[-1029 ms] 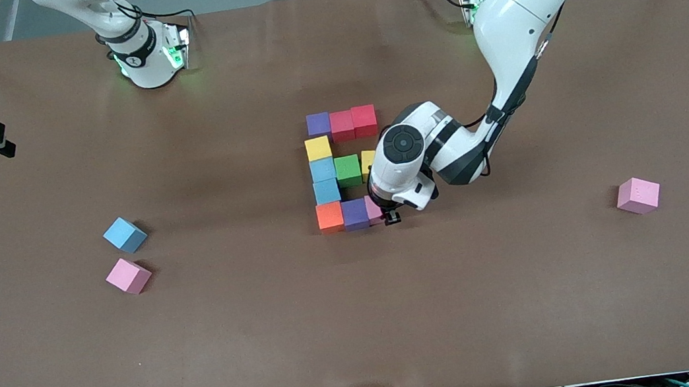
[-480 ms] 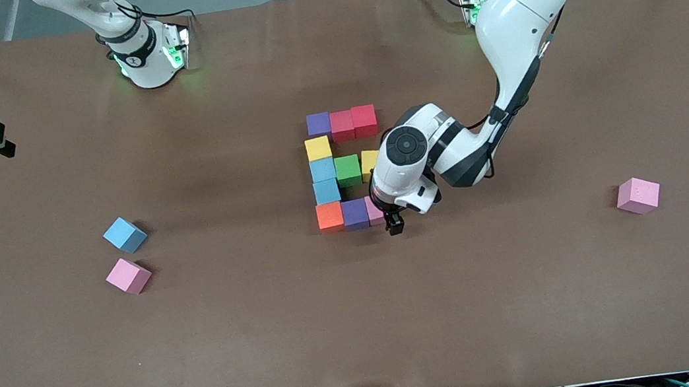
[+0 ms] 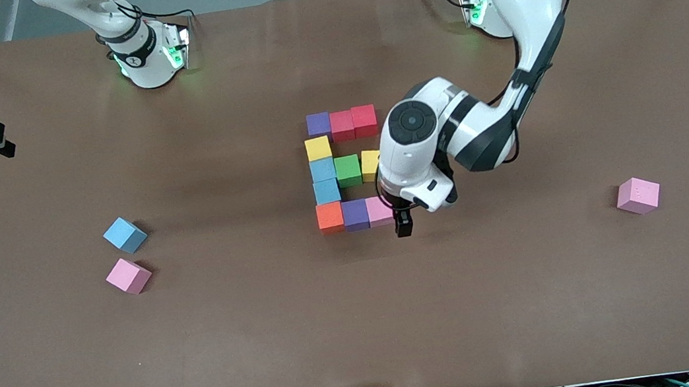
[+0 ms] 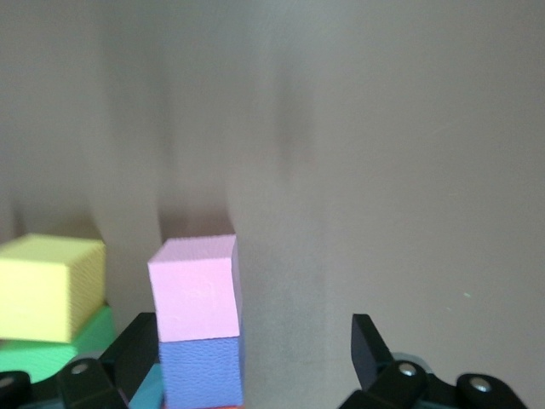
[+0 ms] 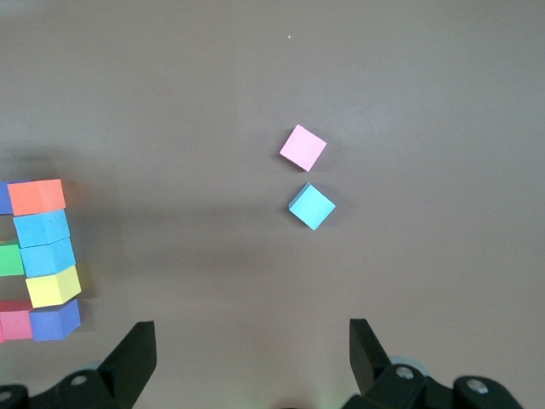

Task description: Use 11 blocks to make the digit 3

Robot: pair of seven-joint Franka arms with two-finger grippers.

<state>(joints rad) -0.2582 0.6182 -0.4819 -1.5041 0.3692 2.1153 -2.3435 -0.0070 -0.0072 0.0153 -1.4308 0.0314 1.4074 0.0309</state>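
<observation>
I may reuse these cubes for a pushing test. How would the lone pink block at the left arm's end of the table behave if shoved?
The pink block has flat faces and square edges, so it would probably slide, not roll. It looks like matte foam, likely light and slightly squashy.

So the digit 3 sits mid-surface, all cubes touching: the bar farthest from the front camera is purple, red, red, the column runs yellow, light blue, light blue down to an orange corner, a green and a yellow block make the middle bar, and orange, purple, pink make the nearest bar. Three loose blocks lie flat and well apart from it. A light blue block and a pink block sit near each other toward the right arm's end, and another pink cube sits alone toward the left arm's end.
</observation>
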